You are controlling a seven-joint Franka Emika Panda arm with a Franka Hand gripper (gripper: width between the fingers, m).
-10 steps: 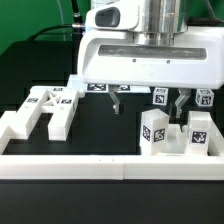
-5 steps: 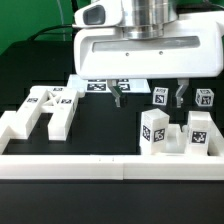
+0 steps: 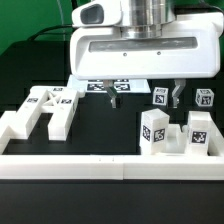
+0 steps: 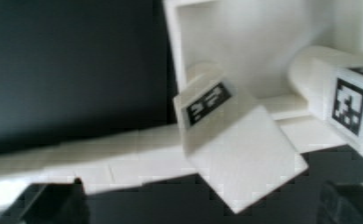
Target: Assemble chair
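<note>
Both fingers of the gripper [image 3: 145,96] stand wide apart above the table.

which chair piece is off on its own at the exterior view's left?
The H-like frame of joined bars, lying flat by itself. The upright tagged blocks all cluster at the exterior view's right.

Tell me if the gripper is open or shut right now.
Open. In the exterior view the gripper has its fingers wide apart, gripping nothing.
</note>
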